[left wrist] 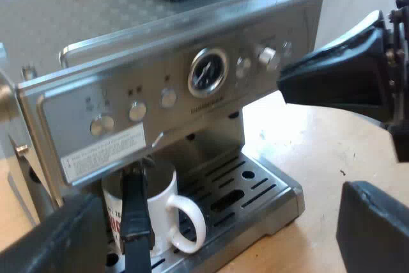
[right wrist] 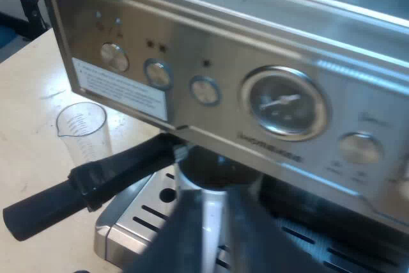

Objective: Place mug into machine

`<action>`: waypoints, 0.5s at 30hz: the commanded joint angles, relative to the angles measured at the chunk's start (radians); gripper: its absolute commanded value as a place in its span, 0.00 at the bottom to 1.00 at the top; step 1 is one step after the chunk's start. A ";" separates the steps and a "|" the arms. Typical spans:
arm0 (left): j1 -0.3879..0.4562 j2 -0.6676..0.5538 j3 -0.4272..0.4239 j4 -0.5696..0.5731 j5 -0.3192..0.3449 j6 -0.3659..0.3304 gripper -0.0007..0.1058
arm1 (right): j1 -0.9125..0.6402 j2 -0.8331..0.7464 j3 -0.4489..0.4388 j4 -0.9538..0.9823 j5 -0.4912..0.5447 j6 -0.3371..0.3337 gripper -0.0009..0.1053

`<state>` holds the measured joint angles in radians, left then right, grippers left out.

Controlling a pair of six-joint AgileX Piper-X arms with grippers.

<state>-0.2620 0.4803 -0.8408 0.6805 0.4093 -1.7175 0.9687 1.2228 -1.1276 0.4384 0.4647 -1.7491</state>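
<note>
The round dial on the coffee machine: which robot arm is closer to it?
Right. The right jaws are up beside the knob next to the dial; the left jaws are lower down, out in front of the drip tray.

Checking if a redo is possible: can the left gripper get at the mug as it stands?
Probably, though awkwardly. The left gripper is open and faces the mug on the drip tray, but the holder's dark handle crosses the mug's front and the machine overhangs it; the mug's looped side looks free.
</note>
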 commanded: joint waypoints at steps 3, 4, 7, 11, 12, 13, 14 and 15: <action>-0.003 -0.003 -0.040 0.000 -0.044 -0.003 0.70 | 0.001 -0.061 -0.010 0.022 0.017 -0.010 0.61; -0.003 -0.003 -0.041 -0.007 -0.085 -0.003 0.66 | 0.001 -0.073 -0.010 0.020 0.033 -0.027 0.64; 0.005 0.004 -0.041 -0.039 -0.113 -0.003 0.62 | -0.030 -0.096 -0.010 0.020 0.033 -0.056 0.62; 0.006 0.039 -0.075 -0.051 -0.104 -0.012 0.65 | -0.111 -0.124 -0.010 0.022 0.019 -0.045 0.61; 0.006 0.057 -0.092 -0.051 -0.104 -0.013 0.66 | -0.141 -0.135 -0.010 0.024 0.002 -0.041 0.61; 0.006 0.075 -0.112 -0.051 -0.104 -0.013 0.68 | -0.178 -0.149 -0.010 0.030 -0.018 -0.034 0.61; 0.006 0.085 -0.123 -0.051 -0.104 -0.013 0.69 | -0.198 -0.154 -0.010 0.032 -0.025 -0.034 0.61; 0.006 0.103 -0.147 -0.051 -0.104 -0.013 0.69 | -0.237 -0.170 -0.010 0.042 -0.037 -0.035 0.61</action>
<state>-0.2564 0.5838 -0.9745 0.6477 0.3107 -1.7175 0.7355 1.0649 -1.1276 0.4791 0.4357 -1.7801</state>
